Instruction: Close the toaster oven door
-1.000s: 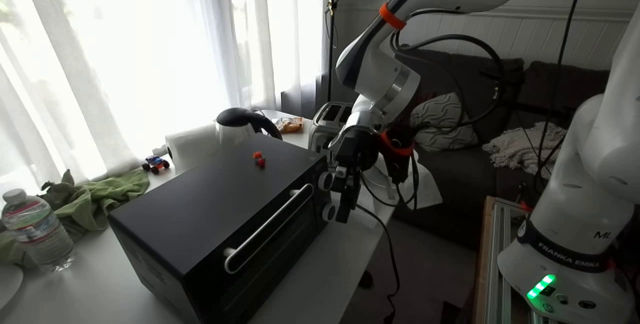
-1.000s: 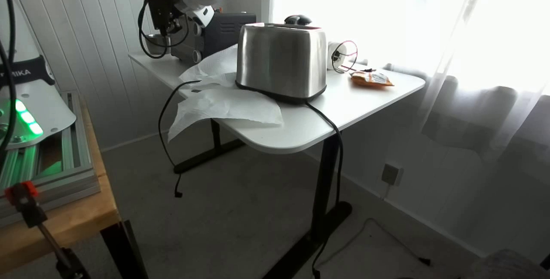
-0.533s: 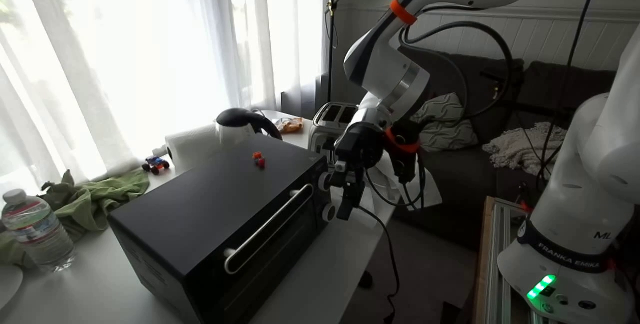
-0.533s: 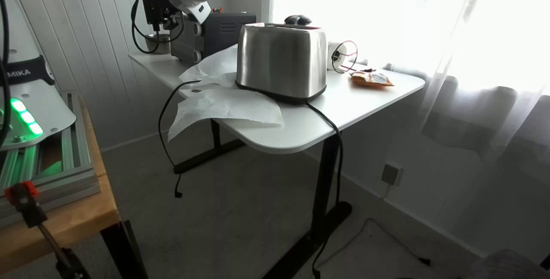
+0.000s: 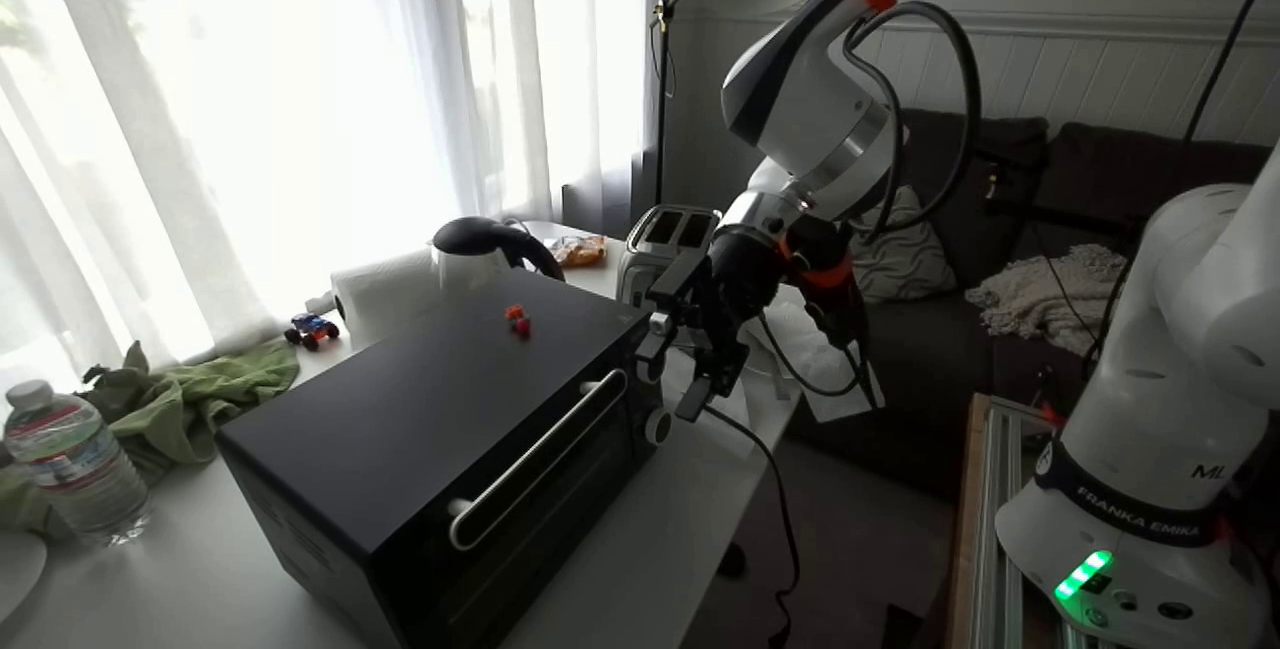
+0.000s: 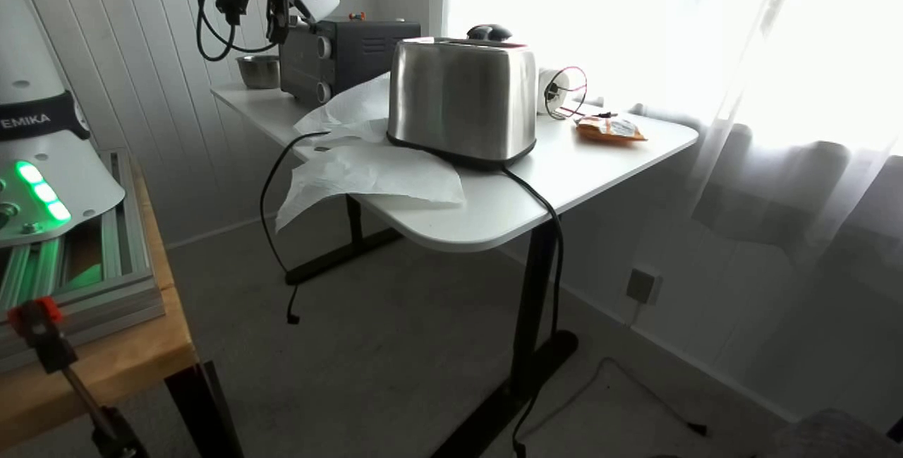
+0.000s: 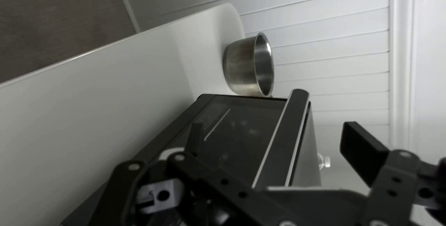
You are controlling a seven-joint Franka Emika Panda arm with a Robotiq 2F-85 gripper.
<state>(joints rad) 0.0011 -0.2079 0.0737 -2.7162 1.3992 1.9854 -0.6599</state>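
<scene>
White arm [image 5: 815, 124] slanting downward, claw [image 5: 673, 375] spread, near toaster oven [image 5: 430, 409]

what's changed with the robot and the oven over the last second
The arm rose and drew back toward its base; the gripper turned, fingers apart, gripping nothing. The toaster oven, its door looking shut, and the toaster stayed put.
</scene>
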